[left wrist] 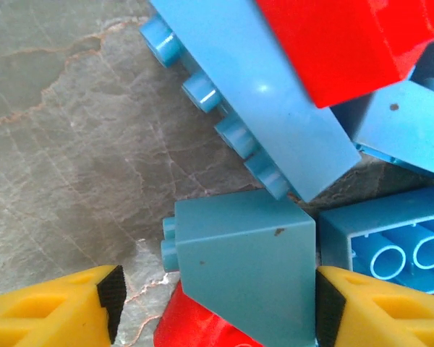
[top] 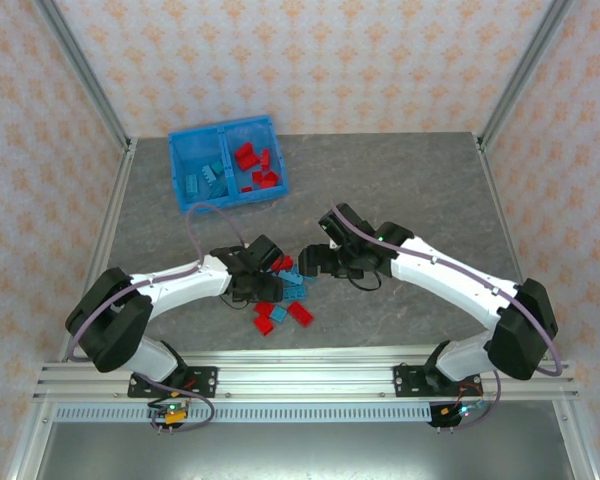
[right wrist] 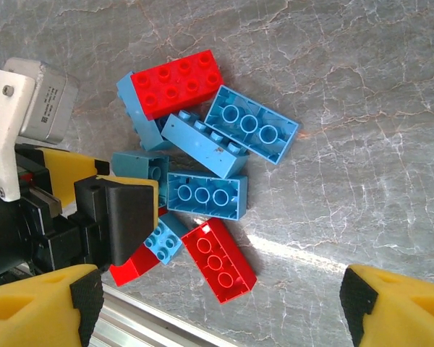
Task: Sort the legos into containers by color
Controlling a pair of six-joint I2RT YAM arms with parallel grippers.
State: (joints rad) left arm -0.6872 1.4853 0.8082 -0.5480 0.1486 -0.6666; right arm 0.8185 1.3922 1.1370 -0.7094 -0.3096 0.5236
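A small light-blue brick (left wrist: 239,267) sits between the left gripper's (left wrist: 213,303) yellow fingers. The jaws are fairly wide, with the 3 o'clock pad against the brick and the 9 o'clock pad clear of it. The right gripper (right wrist: 217,303) hangs wide open, holding nothing, over the loose legos (right wrist: 206,195). From above, the bin (top: 235,198) lies at 11 o'clock from that pile, with blue bricks (top: 205,181) in its left compartment and red bricks (top: 255,165) in its right.

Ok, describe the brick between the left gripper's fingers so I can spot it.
Find the pile of legos in front of the blue bin. At its edge the open left gripper straddles one short brick: duller, greyer blue than the bright ones around it, studs sideways.
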